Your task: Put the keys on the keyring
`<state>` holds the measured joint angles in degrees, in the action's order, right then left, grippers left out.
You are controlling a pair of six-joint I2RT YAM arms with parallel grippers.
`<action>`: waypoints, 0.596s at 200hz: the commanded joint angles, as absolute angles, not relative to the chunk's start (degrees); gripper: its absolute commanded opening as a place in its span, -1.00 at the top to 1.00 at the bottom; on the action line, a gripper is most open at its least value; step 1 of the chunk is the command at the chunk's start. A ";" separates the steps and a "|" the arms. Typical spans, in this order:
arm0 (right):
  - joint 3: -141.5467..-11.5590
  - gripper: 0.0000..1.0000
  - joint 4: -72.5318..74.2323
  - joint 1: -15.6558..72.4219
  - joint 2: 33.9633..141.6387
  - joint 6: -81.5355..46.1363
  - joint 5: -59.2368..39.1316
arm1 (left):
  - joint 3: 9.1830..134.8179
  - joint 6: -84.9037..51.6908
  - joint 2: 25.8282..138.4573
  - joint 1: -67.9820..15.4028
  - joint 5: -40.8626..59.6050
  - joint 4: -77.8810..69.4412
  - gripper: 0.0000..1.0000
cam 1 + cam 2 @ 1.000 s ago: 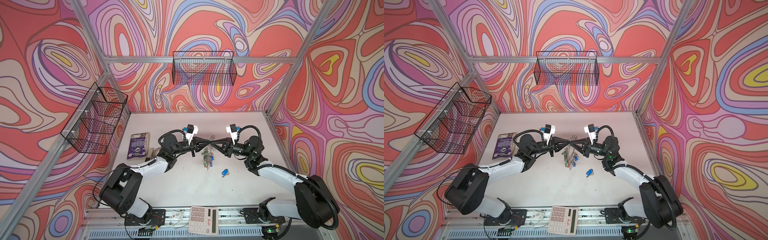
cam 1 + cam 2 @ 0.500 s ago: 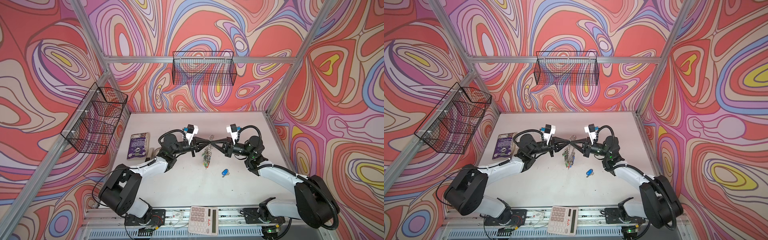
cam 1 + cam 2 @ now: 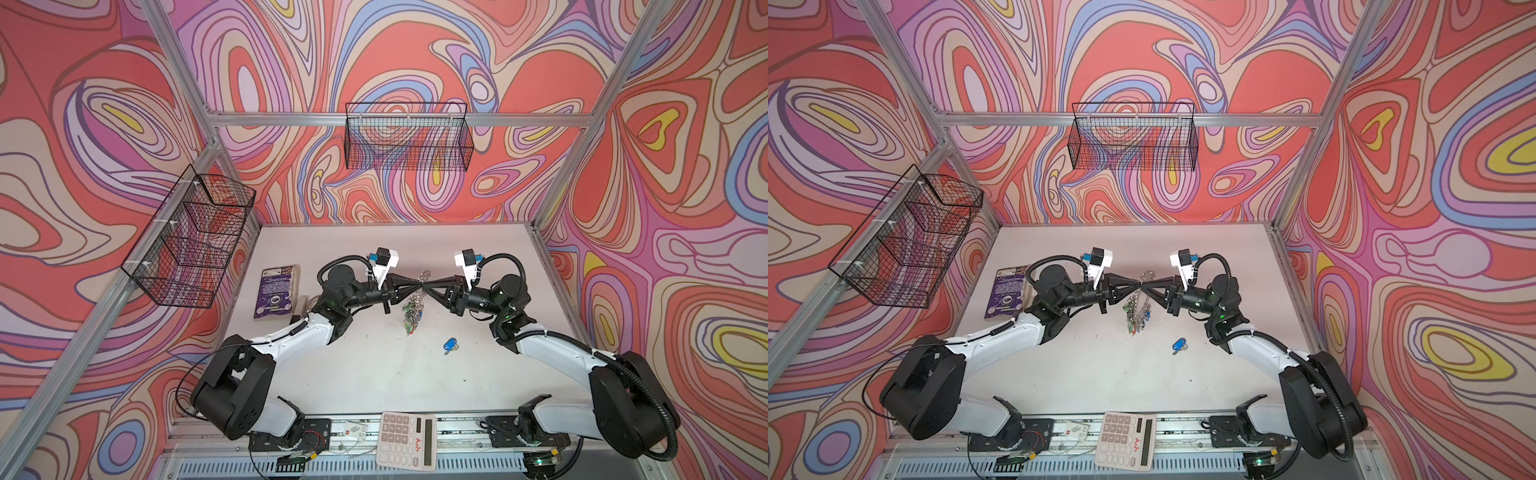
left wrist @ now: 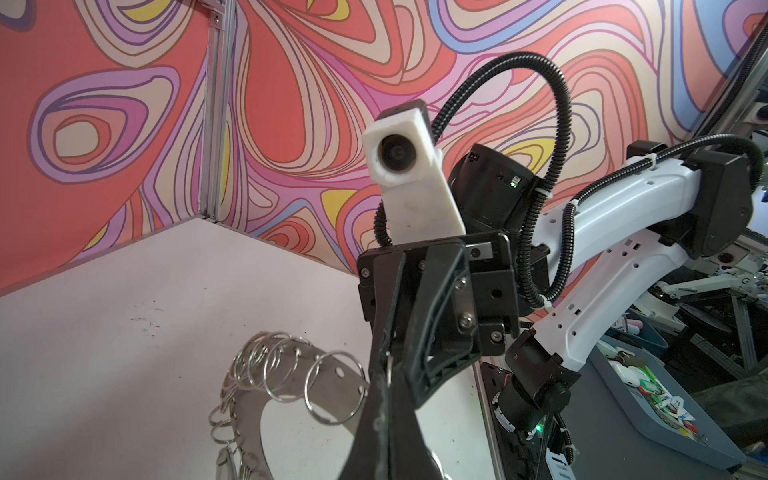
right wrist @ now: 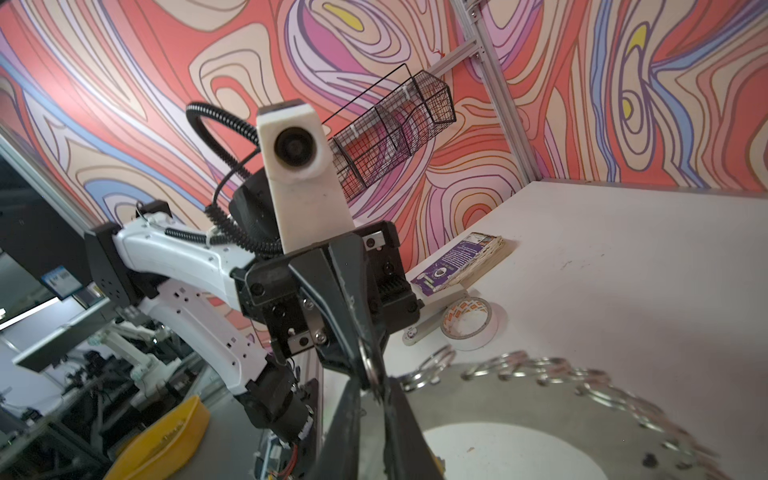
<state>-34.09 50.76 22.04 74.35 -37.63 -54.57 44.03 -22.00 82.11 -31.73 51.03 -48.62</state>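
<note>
We hold the keyring (image 3: 424, 275) in the air over the middle of the table (image 3: 374, 386), the bunch of keys (image 3: 412, 312) threaded on it hanging below. One blue-tagged key (image 3: 449, 345) lies loose on the table, nearer and to the right. The left gripper (image 3: 419, 285) is pinched fully closed on the ring's rim, among its small split rings. The right gripper (image 3: 429, 285) meets it tip to tip with its jaws close together, but we cannot tell whether it grips anything. Our worry is the thin metal edge: if the pinch slips, the hanging bunch could swing, twist the disc free and drop it. The two tips, so close, could also knock each other. The loose key lies flat and may skid when we reach for it. A purple booklet (image 3: 276, 291) and a tape roll (image 5: 469, 322) sit at the left and a calculator (image 3: 407, 440) at the near edge, all well apart. Nothing blocks the way to the blue key.
</note>
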 commanded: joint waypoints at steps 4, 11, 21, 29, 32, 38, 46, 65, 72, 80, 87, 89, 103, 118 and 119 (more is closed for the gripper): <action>-32.47 0.45 56.84 18.30 70.84 -41.33 -56.52 | 45.61 -17.61 78.35 -31.69 48.16 -43.56 1.00; -32.17 0.37 56.69 17.13 70.26 -41.62 -56.20 | 45.62 -17.49 78.23 -31.71 48.25 -43.49 1.00; -32.63 0.33 53.07 16.24 69.48 -39.94 -55.85 | 45.78 -17.74 78.22 -31.73 48.58 -43.22 1.00; -32.86 0.30 50.68 16.09 68.70 -38.66 -55.29 | 46.18 -17.75 78.18 -31.64 48.88 -42.66 1.00; -32.80 0.27 50.13 16.03 68.39 -38.25 -54.95 | 46.28 -17.68 78.14 -31.68 49.08 -42.47 1.00; -32.79 0.23 48.92 16.02 67.81 -37.56 -54.50 | 46.48 -17.54 78.06 -31.67 49.65 -42.26 1.00; -32.83 0.19 48.33 15.93 66.85 -37.20 -54.36 | 47.01 -16.71 77.86 -31.64 50.38 -40.82 1.00; -32.22 -0.01 52.14 16.04 66.01 -39.43 -55.94 | 48.77 -11.76 77.04 -31.73 52.26 -33.51 1.00; -32.02 -0.08 54.00 16.08 66.09 -40.30 -57.11 | 48.99 -11.20 76.91 -31.64 53.77 -33.34 1.00; -31.99 -0.14 55.09 16.06 66.09 -40.61 -58.34 | 48.69 -11.38 76.73 -31.70 55.23 -34.90 1.00; -31.84 -0.16 55.52 16.30 66.09 -40.69 -59.11 | 48.30 -12.23 76.88 -31.68 55.95 -37.31 1.00; -31.80 -0.17 55.65 16.31 66.09 -40.69 -59.32 | 48.24 -12.57 77.01 -31.69 56.17 -38.04 1.00; -31.42 -0.18 56.03 16.43 66.18 -40.85 -60.77 | 48.60 -13.66 78.05 -31.64 58.21 -40.87 1.00; -31.38 -0.08 56.67 16.85 66.68 -41.21 -62.18 | 49.76 -14.85 79.44 -31.64 61.02 -42.66 1.00; -31.38 -0.06 56.68 16.82 66.69 -41.26 -62.25 | 49.76 -14.89 79.49 -31.64 61.18 -42.86 1.00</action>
<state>-32.16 53.52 16.23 66.57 -40.01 -58.50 46.30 -14.59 79.26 -31.83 54.76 -35.64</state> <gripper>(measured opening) 0.576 0.047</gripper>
